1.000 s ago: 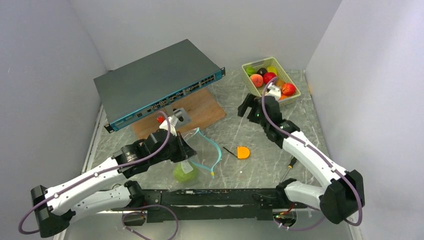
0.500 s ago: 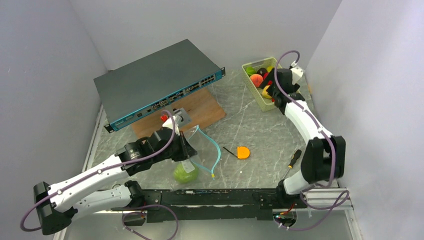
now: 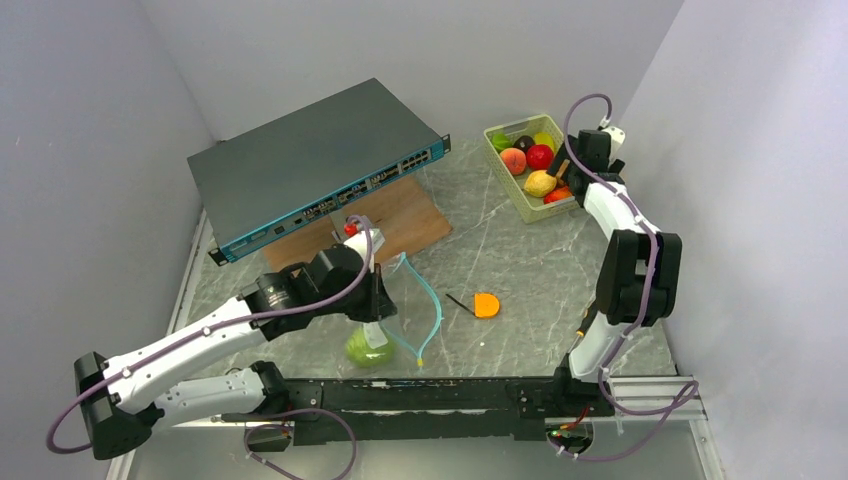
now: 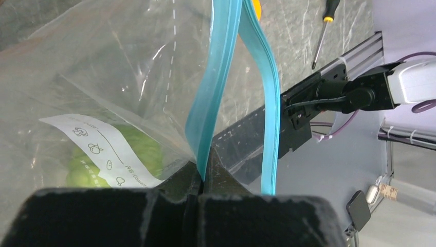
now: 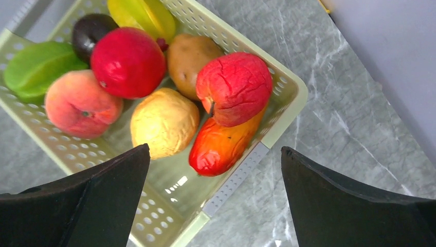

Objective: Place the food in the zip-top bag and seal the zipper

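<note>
Hovering with right gripper [image 5: 215, 149] spread wide, aimed at food [image 5: 164, 121] in basket [image 5: 288, 110] just ahead, far right. Pinching zipper [image 4: 216, 92] of zip-top bag [image 4: 128, 67] with left gripper [image 4: 201, 180], near left, well apart. Probably reach straight in with right.

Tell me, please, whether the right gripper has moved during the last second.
Yes. The right gripper has swung from the near-left side of the basket across to its far-right side, and is now open above it.
</note>
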Motion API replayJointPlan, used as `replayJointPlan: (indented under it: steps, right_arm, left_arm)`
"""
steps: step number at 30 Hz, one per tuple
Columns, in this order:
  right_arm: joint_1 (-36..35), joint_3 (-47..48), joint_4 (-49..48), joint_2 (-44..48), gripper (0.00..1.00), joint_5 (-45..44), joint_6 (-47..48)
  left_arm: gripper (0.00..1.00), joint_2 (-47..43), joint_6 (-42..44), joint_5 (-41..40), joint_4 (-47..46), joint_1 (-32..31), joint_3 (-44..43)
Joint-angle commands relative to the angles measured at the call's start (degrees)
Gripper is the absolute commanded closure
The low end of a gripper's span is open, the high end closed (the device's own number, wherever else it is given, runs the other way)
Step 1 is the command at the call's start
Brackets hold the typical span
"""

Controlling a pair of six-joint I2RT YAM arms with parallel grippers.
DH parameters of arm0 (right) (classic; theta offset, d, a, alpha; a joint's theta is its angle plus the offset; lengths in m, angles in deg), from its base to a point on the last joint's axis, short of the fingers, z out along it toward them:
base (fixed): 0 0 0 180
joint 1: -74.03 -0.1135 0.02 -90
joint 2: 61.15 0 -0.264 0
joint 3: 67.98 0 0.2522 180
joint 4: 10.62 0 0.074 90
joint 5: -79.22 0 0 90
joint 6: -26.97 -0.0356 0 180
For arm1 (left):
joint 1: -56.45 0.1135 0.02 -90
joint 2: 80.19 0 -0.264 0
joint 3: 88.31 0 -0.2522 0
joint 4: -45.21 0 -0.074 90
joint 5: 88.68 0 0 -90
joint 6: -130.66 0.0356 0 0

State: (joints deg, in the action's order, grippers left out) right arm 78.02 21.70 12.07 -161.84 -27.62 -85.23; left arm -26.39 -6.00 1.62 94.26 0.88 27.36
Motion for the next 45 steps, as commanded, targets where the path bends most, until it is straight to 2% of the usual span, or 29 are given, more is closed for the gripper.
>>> replayJointPlan:
  steps: [1,3,6,10,13,16,17,24,27,34,39,45]
  right_arm:
    - [1.0,3.6,-0.2,-1.3,0.0,2.4,5.5]
    - [1.9,5.8,1.1,-2.7,0.0,3.4,7.1]
    - [2.5,8.4,3.4,-5.7,0.0,0.4,8.4]
    - [4.3,12.1,3.3,-9.1,0.01,4.0,2.4]
    - [4.4,23.5,13.6,-16.5,0.06,4.6,-2.4]
    - [3.9,34.9,23.3,-23.3,0.1,2.8,-3.7]
    - [3.8,35.9,24.3,-24.1,0.1,1.7,-3.9]
    - [3.7,32.0,23.2,-24.0,0.12,1.5,-4.8]
    - [3.5,30.0,20.5,-23.5,0.2,2.4,-3.3]
    - [2.3,33.3,24.2,-26.0,0.34,-0.8,-1.8]
    - [0.0,34.1,23.7,-23.0,0.43,-3.1,0.7]
    - [-5.6,32.4,24.7,-16.2,0.48,-6.2,1.1]
  left_arm:
    - [1.0,2.1,1.9,4.0,4.8,0.2,-3.6]
    - [1.0,1.4,1.0,5.4,4.4,0.2,-2.8]
    - [1.0,-1.2,-2.4,5.2,2.0,0.3,1.2]
    - [1.0,-2.2,-4.8,3.7,-0.6,0.4,3.7]
    - [1.0,-0.8,-5.8,1.0,-0.7,0.4,3.1]
    - [1.0,1.9,-7.6,-1.0,3.8,0.5,-0.9]
    - [1.0,2.7,-7.6,-1.6,4.2,0.5,-1.7]
    - [1.0,5.2,-6.4,0.9,0.9,0.4,-3.3]
    - [1.0,6.2,-6.1,0.4,2.0,0.5,-4.5]
    - [1.0,5.1,-9.6,1.8,-2.5,0.5,-1.3]
    - [1.0,5.9,-10.1,1.2,-1.9,0.5,-1.4]
    - [1.0,5.7,-11.4,-0.1,0.7,0.5,-1.6]
